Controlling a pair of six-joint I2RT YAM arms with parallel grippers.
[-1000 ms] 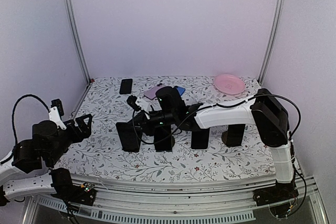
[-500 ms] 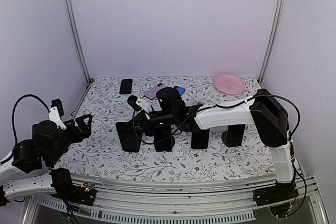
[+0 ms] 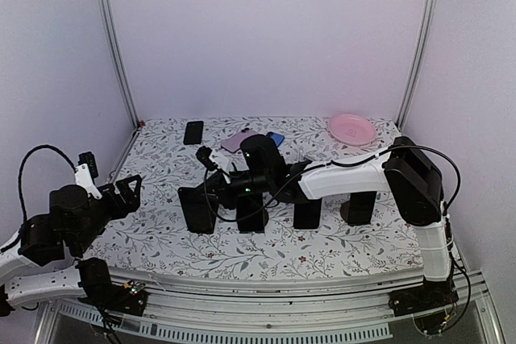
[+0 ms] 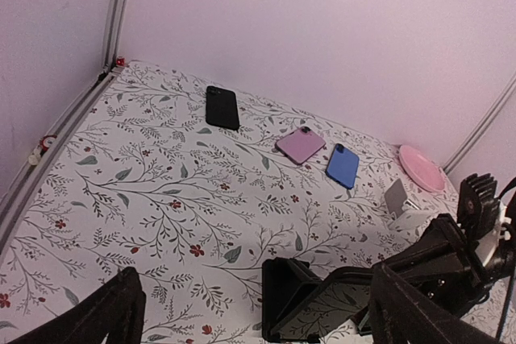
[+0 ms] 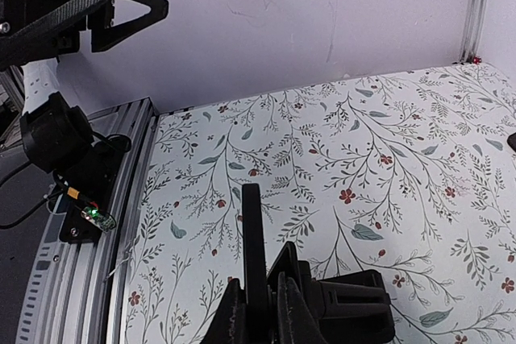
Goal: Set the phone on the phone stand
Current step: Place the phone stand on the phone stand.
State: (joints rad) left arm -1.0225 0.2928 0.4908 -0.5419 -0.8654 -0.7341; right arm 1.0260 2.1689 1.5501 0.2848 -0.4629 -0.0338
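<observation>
At the near left corner of the table (image 3: 161,243) the left gripper (image 3: 127,191) hangs with its jaws spread wide and nothing between them; by my judgement it takes no part in this step

Right of it, at the left end of a row along the near edge, is the phone stand (image 5: 355,308). The phone (image 5: 251,239), black and thin, is held edge-up just over the stand's ledge. The right gripper (image 5: 258,308), its arm stretched across from the right side, pinches the phone's upper part between jaws pressed close on it

So the picking up and carrying look done, and the phone is at its place. Whether its bottom edge already rests in the ledge I cannot tell, since the fingers hide it. What is left, as I judge: seat it, let go, draw the arm back

Farther right in the row are three more stands (image 3: 307,213). Along the far edge lie a black phone (image 4: 222,107), a pink phone (image 4: 301,144) and a blue phone (image 4: 343,165), all flat, with a pink plate (image 3: 351,128) near the far right corner
</observation>
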